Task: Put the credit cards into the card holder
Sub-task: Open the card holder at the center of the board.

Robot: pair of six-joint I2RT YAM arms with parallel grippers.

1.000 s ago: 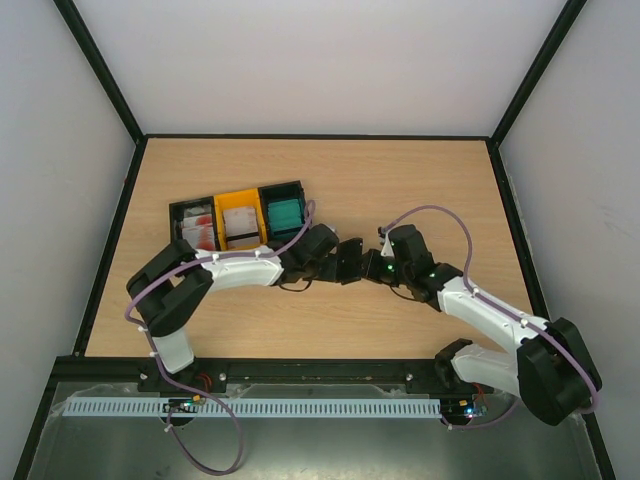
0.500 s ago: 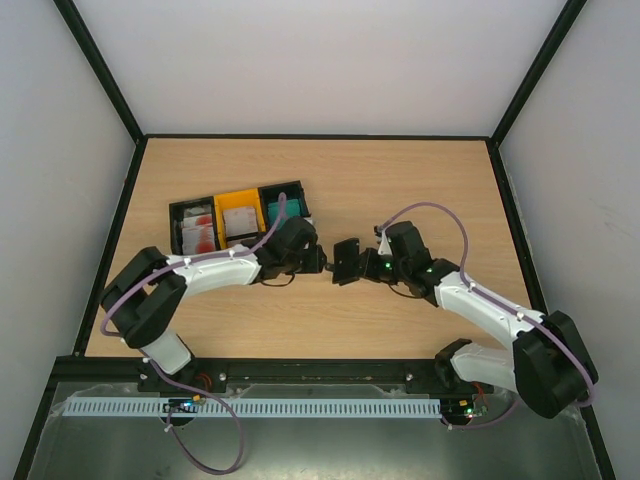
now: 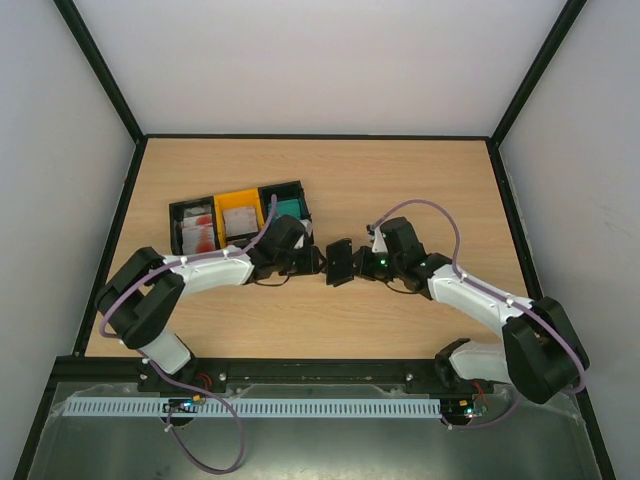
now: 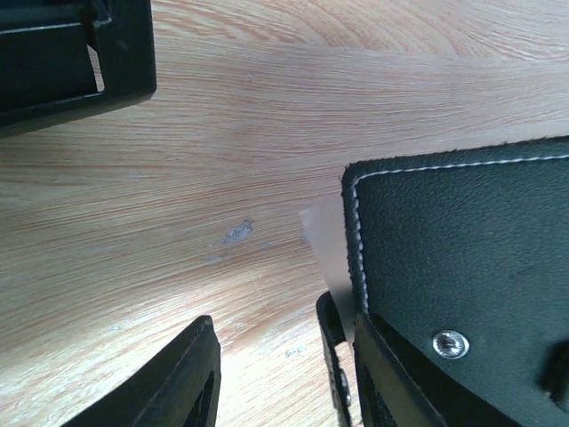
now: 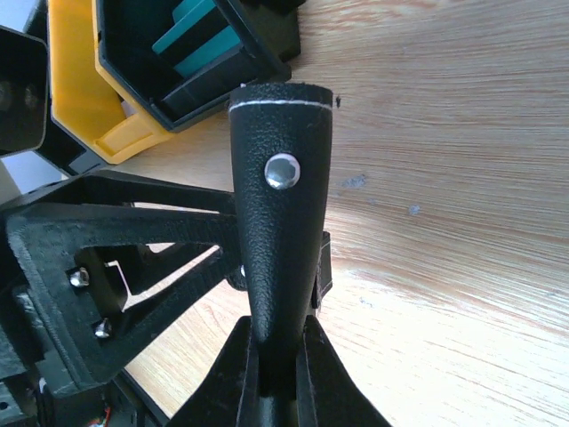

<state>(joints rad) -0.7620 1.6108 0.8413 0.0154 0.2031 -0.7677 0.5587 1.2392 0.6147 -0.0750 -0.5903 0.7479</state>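
A: Cataloguing what we hold. Item one: right gripper [image 5: 276, 351], pinched tight on the lower end of the card holder [image 5: 280, 240], which stands edge-on between the two arms, just right of the bins [image 3: 262, 190].

B: Item two: left gripper [image 4: 267, 347], partly open, bare surface [image 4: 222, 133] and the holder's strap between its tips, nothing held. Its inner tip sits just beside the holder's stitched edge.

A: Item three: credit cards. Teal ones [image 5: 196, 40] stand in the black bin [image 5: 267, 67] nearest the holder, white ones [image 3: 240, 226] in the yellow bin [image 5: 80, 89], red-and-white ones [image 3: 198, 232] in the far black bin [image 3: 176, 215].

B: Item four, unclassified: a pale strip [image 4: 324, 249] showing past the holder's edge. We cannot tell whether it is a card or lining.

A: Hazards, as we judge them. The holder is gripped at one end only, so a nudge from the left gripper could swing it in the pinch or pull it loose.

B: If the strip is a half-seated card, the same nudge could slide it out. We also note the holder looks folded flat, snap [image 5: 283, 171] outward. A card pushed at a closed fold would likely buckle or skid off.
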